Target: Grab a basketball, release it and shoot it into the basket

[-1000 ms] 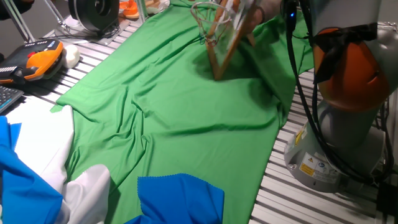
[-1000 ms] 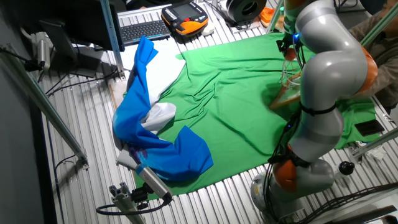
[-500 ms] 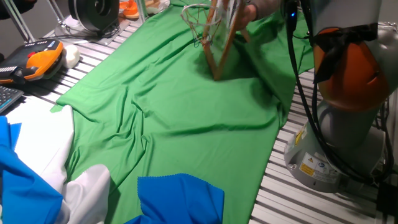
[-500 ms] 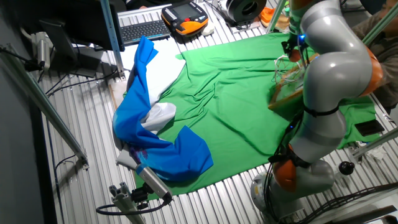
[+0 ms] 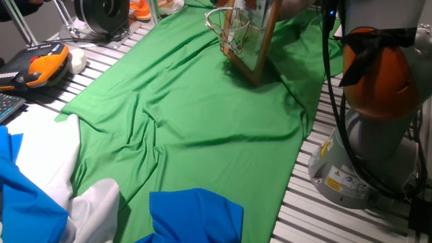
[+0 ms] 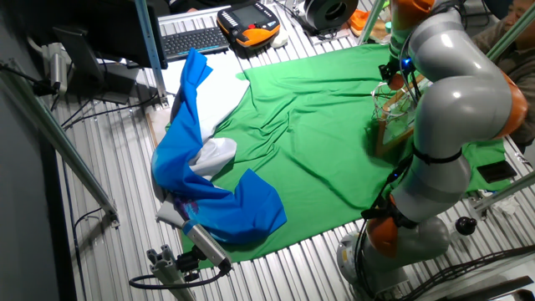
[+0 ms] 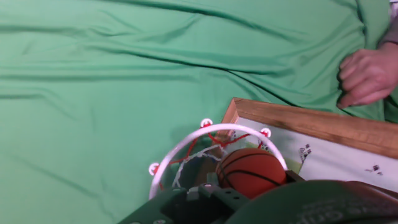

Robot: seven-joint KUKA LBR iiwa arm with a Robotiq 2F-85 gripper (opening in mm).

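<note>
In the hand view the orange basketball (image 7: 250, 172) with dark lines sits right at my gripper (image 7: 249, 190), whose dark fingers close in on it from below. It hangs over the white rim (image 7: 186, 144) of the basket, next to the wooden-framed backboard (image 7: 311, 124). A person's hand (image 7: 370, 74) rests behind the backboard. The basket (image 5: 243, 34) stands at the far end of the green cloth in one fixed view. From the other side, the basket (image 6: 393, 117) is partly behind my arm. Gripper and ball are visible in that view.
Green cloth (image 5: 189, 101) covers the table, with blue cloth (image 5: 196, 212) and white cloth at the near end. An orange-and-black device (image 5: 44, 64) and a white ball (image 5: 77, 61) lie at the left. My arm's base (image 5: 364, 148) stands at the right edge.
The basket was tilted and has been shifted by the person's hand; it now stands more upright and a little further right under my hand.
</note>
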